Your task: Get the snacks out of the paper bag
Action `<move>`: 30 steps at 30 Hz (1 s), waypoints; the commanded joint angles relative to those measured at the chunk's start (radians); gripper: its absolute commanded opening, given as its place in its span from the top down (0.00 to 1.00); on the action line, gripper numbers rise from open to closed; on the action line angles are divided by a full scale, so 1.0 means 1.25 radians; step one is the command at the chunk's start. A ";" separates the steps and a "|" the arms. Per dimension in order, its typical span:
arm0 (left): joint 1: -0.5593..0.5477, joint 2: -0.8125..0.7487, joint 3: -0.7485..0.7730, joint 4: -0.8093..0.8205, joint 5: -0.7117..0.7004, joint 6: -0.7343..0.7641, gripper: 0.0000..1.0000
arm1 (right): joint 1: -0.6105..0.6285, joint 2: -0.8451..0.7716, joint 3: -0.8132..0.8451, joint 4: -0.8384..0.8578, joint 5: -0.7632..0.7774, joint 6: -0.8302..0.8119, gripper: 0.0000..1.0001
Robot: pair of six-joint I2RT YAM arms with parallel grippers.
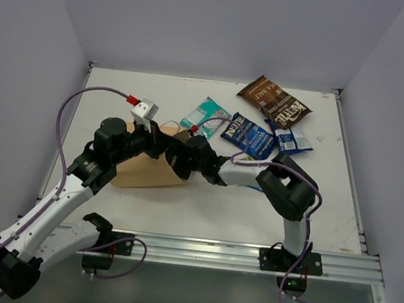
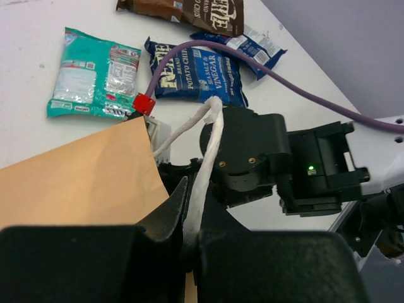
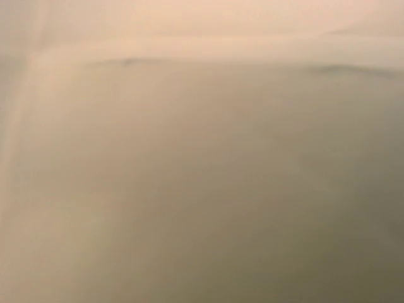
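Propped partly upright, tan paper bag (image 1: 145, 173); left hand (image 2: 189, 214) pinches its white string handle (image 2: 206, 158); right hand (image 1: 179, 160) inside, grip unseen.

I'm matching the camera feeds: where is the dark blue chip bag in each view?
Top external: dark blue chip bag just right of centre, among the packets.
Left wrist: dark blue chip bag, upper middle.
Right wrist: not in it.
Landmark: teal-white packet just left of it in both.

Frame fully filled by a pale tan paper bag (image 3: 202, 189) surface, very close and blurred, darker toward lower right. Faint horizontal crease (image 3: 189, 61) runs across near the top; soft vertical fold (image 3: 25, 139) down the left edge. Nothing else can be made out.
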 commanded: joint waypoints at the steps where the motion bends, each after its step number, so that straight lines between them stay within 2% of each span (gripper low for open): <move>1: 0.002 -0.015 -0.007 0.097 0.034 -0.042 1.00 | 0.004 0.032 0.032 0.046 -0.023 0.023 0.32; 2: 0.002 -0.019 -0.010 0.098 0.034 -0.042 1.00 | 0.005 0.037 0.035 0.062 -0.024 0.022 0.44; 5: 0.002 -0.030 -0.017 0.099 0.028 -0.040 1.00 | 0.004 0.043 0.039 0.074 -0.030 0.019 0.67; 6: 0.002 -0.032 -0.017 0.096 0.026 -0.038 1.00 | 0.005 0.043 0.040 0.076 -0.034 0.012 0.81; 9: 0.002 -0.043 -0.026 0.080 0.012 -0.031 1.00 | 0.004 0.029 0.029 0.077 -0.031 -0.001 1.00; 13: 0.002 -0.053 -0.041 0.045 -0.015 -0.001 1.00 | -0.001 -0.028 -0.007 0.084 -0.027 -0.033 1.00; 21: 0.002 -0.072 -0.061 -0.022 -0.071 0.078 1.00 | -0.032 -0.234 -0.118 0.083 -0.002 -0.127 1.00; 30: 0.003 -0.070 -0.058 -0.045 -0.069 0.130 1.00 | -0.063 -0.364 -0.192 0.046 0.010 -0.197 1.00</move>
